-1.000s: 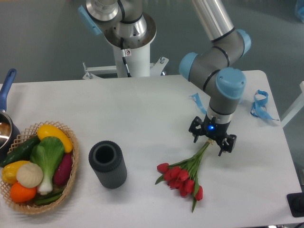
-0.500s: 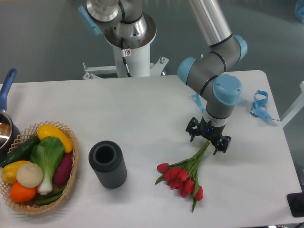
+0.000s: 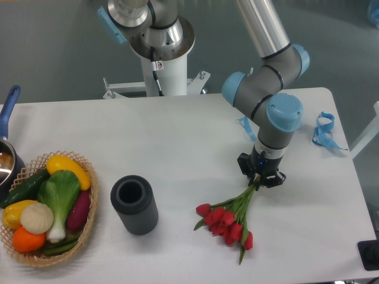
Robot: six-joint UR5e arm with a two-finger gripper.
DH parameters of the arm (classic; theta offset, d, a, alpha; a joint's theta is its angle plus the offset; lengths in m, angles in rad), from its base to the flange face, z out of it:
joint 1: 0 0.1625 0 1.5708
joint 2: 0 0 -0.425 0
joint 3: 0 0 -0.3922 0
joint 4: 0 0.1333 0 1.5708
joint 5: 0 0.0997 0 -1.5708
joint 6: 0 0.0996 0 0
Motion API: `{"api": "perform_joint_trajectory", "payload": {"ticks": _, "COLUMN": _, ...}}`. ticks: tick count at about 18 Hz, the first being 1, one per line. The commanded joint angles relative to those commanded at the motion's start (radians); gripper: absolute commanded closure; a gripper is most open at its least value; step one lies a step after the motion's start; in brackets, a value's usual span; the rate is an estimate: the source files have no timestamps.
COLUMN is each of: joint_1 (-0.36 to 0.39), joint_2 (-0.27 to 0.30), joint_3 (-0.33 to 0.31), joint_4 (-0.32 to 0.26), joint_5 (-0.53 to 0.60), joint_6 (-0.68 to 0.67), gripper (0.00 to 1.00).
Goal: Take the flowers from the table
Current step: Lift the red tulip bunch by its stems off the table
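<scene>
The flowers lie flat on the table, right of its centre and toward the near edge, with the red buds fanned out at the 7 o'clock end and the green stems running up toward 1 o'clock. At that upper end the gripper stands over the stems, its fingers drawn in close on either side of them, pinching the pale stem tips. The bunch rests on the tabletop.

At 9 o'clock from the buds, well apart, a dark grey ribbed cylinder stands upright with its mouth open to the camera. Farther out in the same direction, at the left edge, a wicker basket holds vegetables. A blue ribbon lies at 2 o'clock from the gripper, near the right edge.
</scene>
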Motion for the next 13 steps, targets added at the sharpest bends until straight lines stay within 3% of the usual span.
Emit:
{"api": "perform_joint_trajectory", "payload": {"ticks": 8, "joint_1": 0.003, "joint_2": 0.032, "joint_3": 0.037, "joint_4": 0.000, "joint_5": -0.032, "joint_6": -0.020, "gripper": 0.96}}
{"api": "perform_joint_trajectory", "payload": {"ticks": 13, "joint_1": -0.002, "joint_2": 0.092, "joint_3": 0.104, "joint_4": 0.000, "joint_5": -0.265, "joint_6": -0.139, "gripper": 0.96}}
